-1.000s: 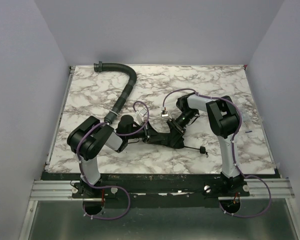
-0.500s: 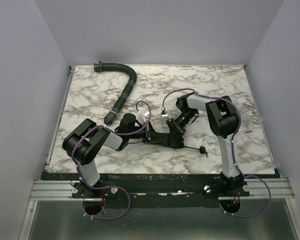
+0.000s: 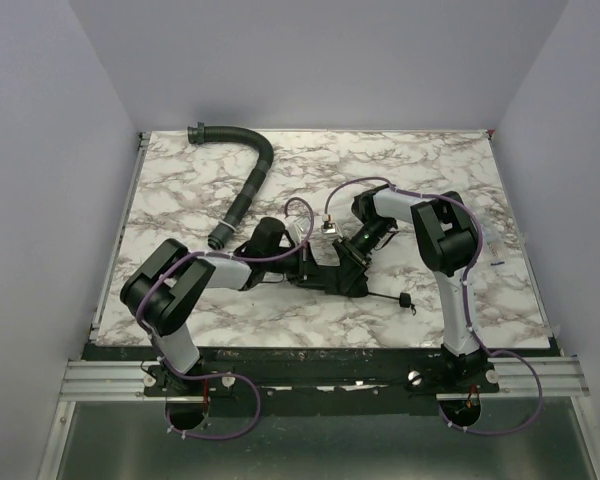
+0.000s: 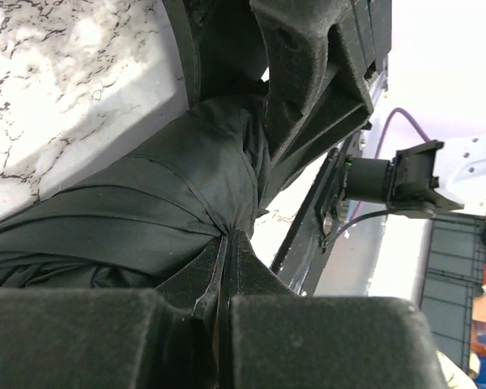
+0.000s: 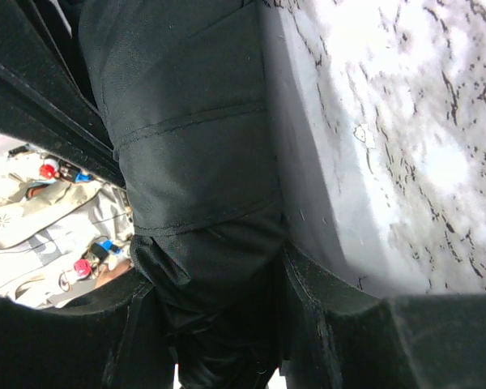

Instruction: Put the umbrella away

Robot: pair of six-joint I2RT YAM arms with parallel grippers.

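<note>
The umbrella (image 3: pixel 330 277) is a short black fabric bundle lying on the marble table (image 3: pixel 430 170) between the two arms. Its thin shaft and small handle (image 3: pixel 405 300) stick out to the right. My left gripper (image 3: pixel 303 268) reaches it from the left; in the left wrist view its jaws (image 4: pixel 227 243) are closed together, pinching a fold of the umbrella fabric (image 4: pixel 146 219). My right gripper (image 3: pixel 352 262) comes down from the upper right. In the right wrist view it (image 5: pixel 219 324) is closed around the umbrella's bundled fabric (image 5: pixel 194 146).
A black ribbed curved hose (image 3: pixel 250 185) lies at the back left of the table, its lower end near my left arm's wrist. Purple cables loop over both arms. Grey walls enclose the table on three sides.
My left arm's wrist has turned a little and its elbow has shifted slightly left. The right arm and the umbrella have hardly moved.
</note>
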